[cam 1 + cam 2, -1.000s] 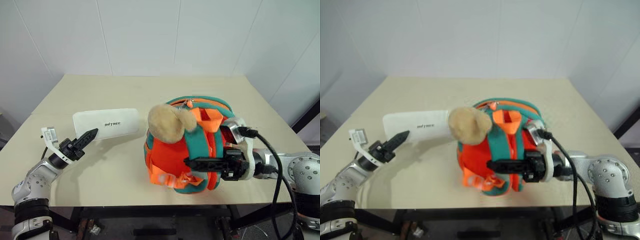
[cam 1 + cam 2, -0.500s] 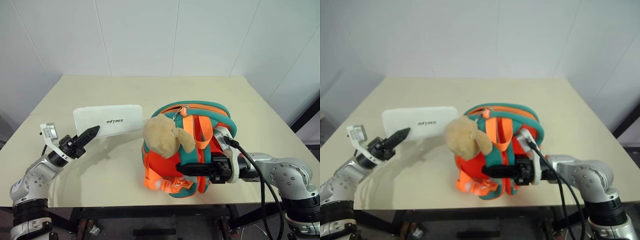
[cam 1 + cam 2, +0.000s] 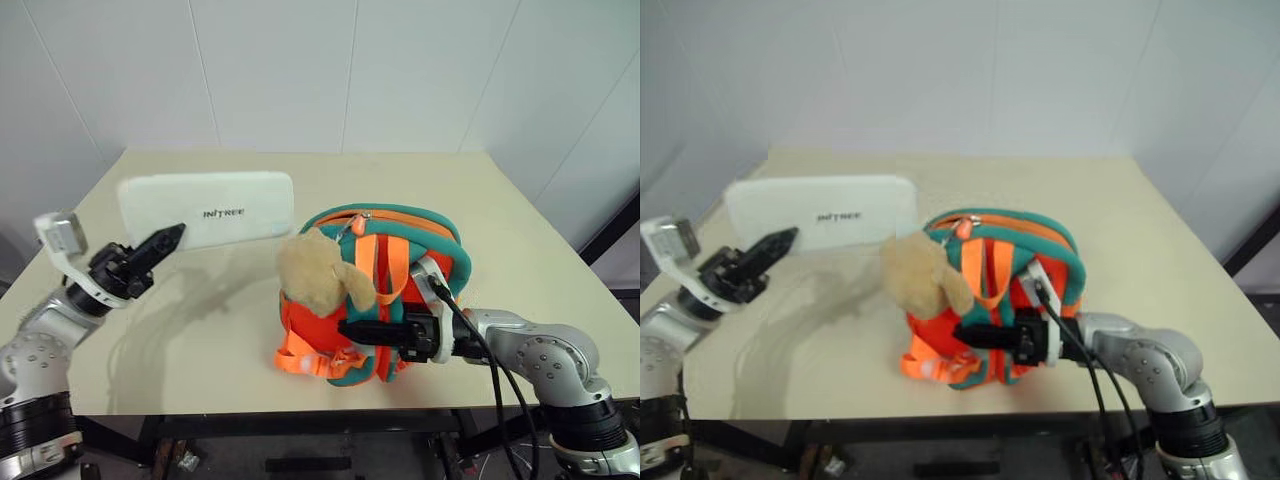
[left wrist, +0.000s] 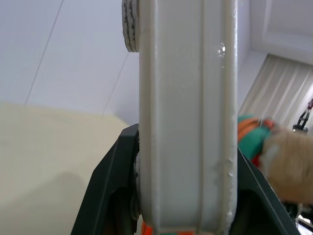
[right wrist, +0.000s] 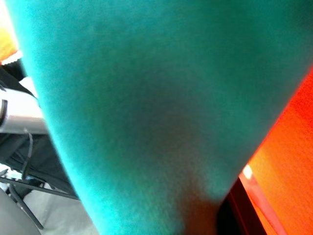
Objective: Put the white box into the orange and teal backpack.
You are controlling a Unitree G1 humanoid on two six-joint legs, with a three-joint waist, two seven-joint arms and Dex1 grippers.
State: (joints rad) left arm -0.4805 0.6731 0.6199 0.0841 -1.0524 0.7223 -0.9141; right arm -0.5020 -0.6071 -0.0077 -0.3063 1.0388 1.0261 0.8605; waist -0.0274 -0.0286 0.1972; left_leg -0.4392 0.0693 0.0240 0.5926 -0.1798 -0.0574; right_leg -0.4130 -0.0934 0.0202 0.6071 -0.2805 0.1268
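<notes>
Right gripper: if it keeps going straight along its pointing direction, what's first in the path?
The right gripper points across the front of the orange and teal backpack, which it is already pressed into; straight on is more backpack, probably its orange straps. Depth unclear.

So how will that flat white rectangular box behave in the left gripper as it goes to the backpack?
The flat white rectangular box probably stays stiff: it juts out from the left gripper without sagging. Its glossy face looks smooth, so it might slip or pivot in a corner grip. The soft orange and teal backpack will likely give way when pushed.
</notes>
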